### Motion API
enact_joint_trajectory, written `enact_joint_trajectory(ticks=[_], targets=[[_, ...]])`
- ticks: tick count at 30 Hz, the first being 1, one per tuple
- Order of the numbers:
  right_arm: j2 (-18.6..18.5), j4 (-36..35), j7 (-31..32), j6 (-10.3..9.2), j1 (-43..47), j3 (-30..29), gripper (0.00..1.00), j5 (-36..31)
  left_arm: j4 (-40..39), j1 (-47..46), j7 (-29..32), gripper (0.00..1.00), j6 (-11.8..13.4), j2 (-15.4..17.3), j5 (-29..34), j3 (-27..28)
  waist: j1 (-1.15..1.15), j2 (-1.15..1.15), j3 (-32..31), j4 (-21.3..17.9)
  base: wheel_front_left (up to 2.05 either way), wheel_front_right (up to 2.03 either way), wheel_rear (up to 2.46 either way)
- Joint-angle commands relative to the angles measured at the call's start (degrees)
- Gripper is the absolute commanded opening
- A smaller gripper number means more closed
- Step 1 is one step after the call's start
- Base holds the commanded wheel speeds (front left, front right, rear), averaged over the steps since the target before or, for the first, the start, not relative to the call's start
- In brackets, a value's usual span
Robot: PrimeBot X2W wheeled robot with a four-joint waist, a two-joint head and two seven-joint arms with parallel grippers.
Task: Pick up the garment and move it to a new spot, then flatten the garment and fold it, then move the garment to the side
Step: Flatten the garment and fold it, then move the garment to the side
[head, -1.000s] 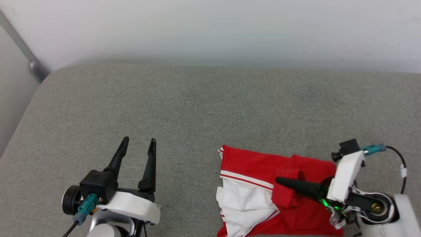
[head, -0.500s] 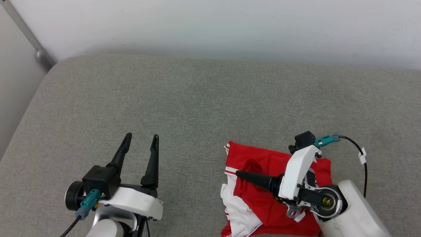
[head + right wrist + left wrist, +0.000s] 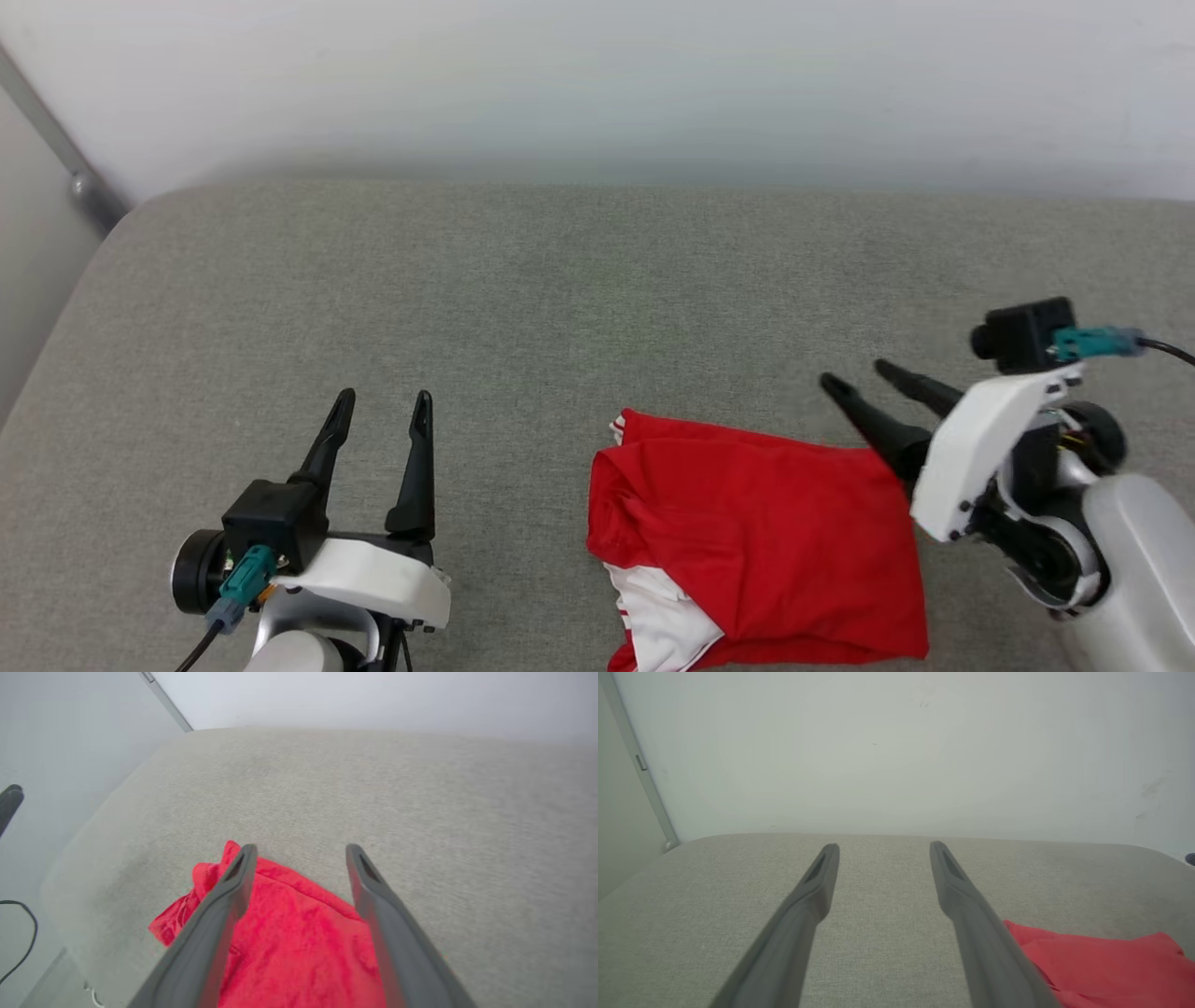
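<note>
Red garment (image 3: pixel 756 532) lay folded, plain side up, on grey padded surface (image 3: pixel 523 299).
Right gripper (image 3: pixel 854 374) was wide open and empty at its far right corner; left gripper (image 3: pixel 385 399) was open, empty, well apart.

right hand (image 3: pixel 854 374): opened, drawn off right | garment (image 3: pixel 766 532): folded over, red side up

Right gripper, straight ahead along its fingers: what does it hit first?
Probably the grey cushion, just beyond the far edge of the red garment; the right gripper points past it. Depth is unclear.
</note>
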Motion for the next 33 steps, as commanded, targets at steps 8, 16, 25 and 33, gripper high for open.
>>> enact_joint_trajectory(ticks=[8, 16, 25, 33], targets=[[-0.1, 0.3, -10.9, 0.0, 8.9, -15.7, 1.0, -18.1, 0.5, 1.4, -0.5, 1.0, 1.2, 0.2, -0.8, 1.0, 0.0, 0.0, -1.6, -2.0, 0.0, 0.0, 0.0], [3.3, -8.8, -24.1, -0.01, 17.8, -20.7, 1.0, -25.7, 0.9, 3.1, -0.9, 1.0, 1.9, 0.2, -1.1, 1.7, 0.0, 0.0, -3.1, -2.8, 0.0, 0.0, 0.0], [7.2, -14.9, -27.6, -0.01, 25.5, -20.0, 1.0, -27.3, 1.5, 5.1, -1.1, 1.0, 2.3, 0.6, -1.2, 1.5, 0.0, 0.0, -4.8, -4.0, 0.0, 0.0, 0.0], [8.8, -16.3, -26.4, -0.01, 26.1, -20.4, 1.0, -27.7, 1.5, 5.8, -1.1, 1.0, 2.9, 0.9, -1.5, 1.6, 0.0, 0.0, -5.0, -4.9, 0.0, 0.0, 0.0]])
